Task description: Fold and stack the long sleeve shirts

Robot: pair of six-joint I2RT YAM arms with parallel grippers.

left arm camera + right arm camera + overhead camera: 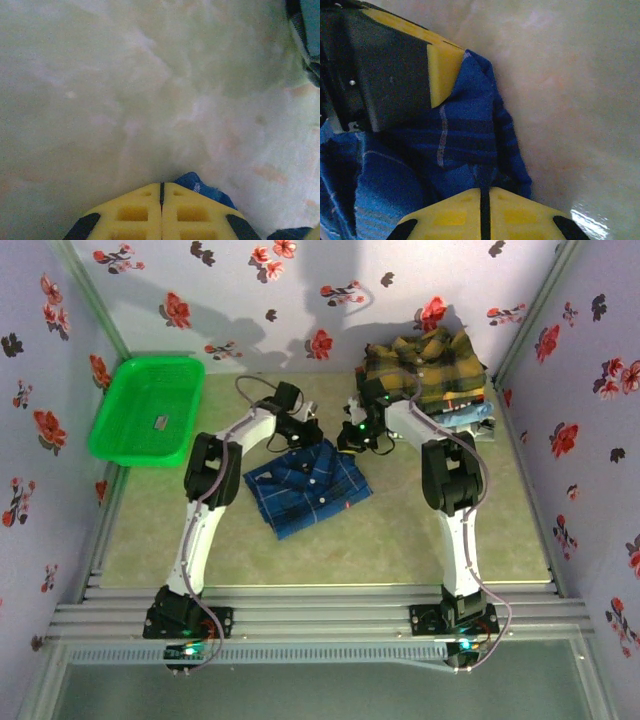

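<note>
At the far edge of the blue plaid shirt (305, 488), the left gripper (161, 186) is pinching the cloth, jaws pressed together; the right gripper (485, 191) is pinching it just beside.

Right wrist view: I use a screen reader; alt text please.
The right gripper, slightly open, pinches a fold of the dark blue plaid shirt over a pale table. The left gripper's yellow finger touches the same cloth at upper left.

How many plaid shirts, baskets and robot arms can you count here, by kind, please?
Plaid shirts: 2 (dark blue plaid cloth shirt; mustard-yellow plaid cloth shirt)
Baskets: 1 (green plastic basket)
Robot arms: 2 (left arm; right arm)
Total: 5
</note>
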